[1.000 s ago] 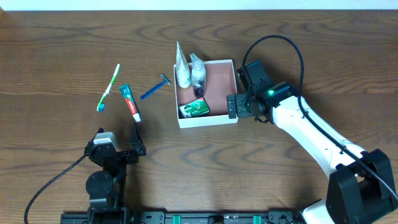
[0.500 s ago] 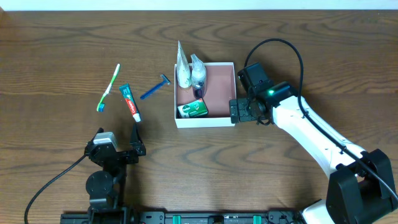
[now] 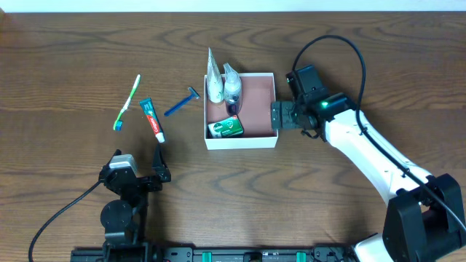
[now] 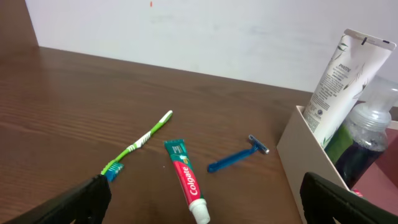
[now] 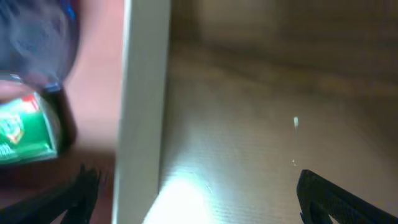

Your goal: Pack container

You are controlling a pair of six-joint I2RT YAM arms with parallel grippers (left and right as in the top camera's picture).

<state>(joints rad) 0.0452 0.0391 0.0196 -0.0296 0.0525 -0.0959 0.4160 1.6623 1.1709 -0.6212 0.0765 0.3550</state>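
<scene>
1. The container [image 3: 258, 102] sits open side up on the tabletop [image 3: 73, 44], a little right of centre and toward the far edge.
2. It is close to square, so no long axis stands out. Its walls run nearly in line with the tabletop edges, turned only slightly.
3. It is a shallow cardboard box with thin white walls and a pinkish-brown floor. The right half of that floor is bare.
4. Along its left wall, a white tube [image 3: 212, 80] and a pump bottle [image 3: 231, 86] of dark liquid stand in the far corner, rising above the rim. A green packet [image 3: 226, 128] lies in the near corner.
5. The right claw [image 3: 279, 116] is at the container's right wall with its jaws spread wide and holds nothing. In the right wrist view the white wall runs between the two fingers, one over the inside and one over the tabletop outside. Whether either finger touches the wall I cannot tell.
6. The left claw [image 3: 140, 166] is near the front left of the tabletop, well apart from the container, with its jaws wide and empty.
7. Left of the container lie a green-and-white toothbrush [image 3: 127, 102], a toothpaste tube [image 3: 152, 119] and a blue razor [image 3: 182, 102]. The razor is the nearest to the box.
</scene>
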